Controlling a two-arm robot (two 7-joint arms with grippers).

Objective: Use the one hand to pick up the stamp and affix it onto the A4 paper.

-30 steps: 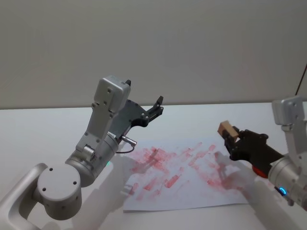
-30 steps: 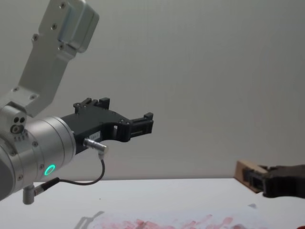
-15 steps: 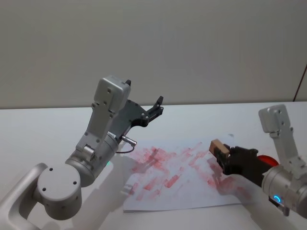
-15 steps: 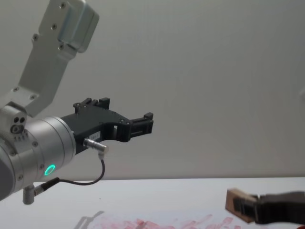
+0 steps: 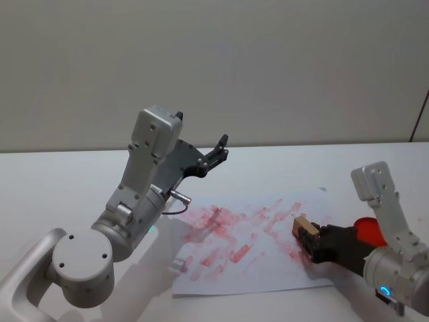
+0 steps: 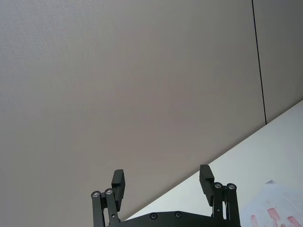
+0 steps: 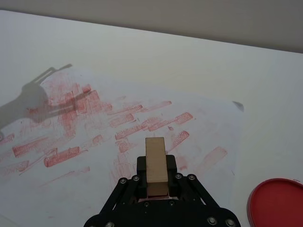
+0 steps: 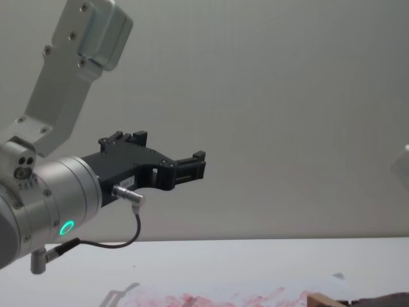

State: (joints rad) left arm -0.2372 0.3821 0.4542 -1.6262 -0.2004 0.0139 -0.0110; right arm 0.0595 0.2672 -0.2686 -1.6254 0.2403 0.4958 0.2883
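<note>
The stamp, a small light-brown wooden block, is clamped between the fingers of my right gripper, the hand, which is shut on it. It sits very low over the right part of the A4 paper, a white sheet covered in red ink marks; I cannot tell whether it touches. In the right wrist view the stamp stands in the gripper above the paper. In the chest view the stamp peeks in at the bottom edge. My left gripper hangs raised and open behind the paper.
A round red ink pad lies on the white table right of the paper, next to my right arm, and shows again in the right wrist view. My left arm's elbow is to the left of the paper.
My right gripper has carried the stamp down and leftward, from above the paper's right edge to low over its inked right part. The left arm has not moved.
</note>
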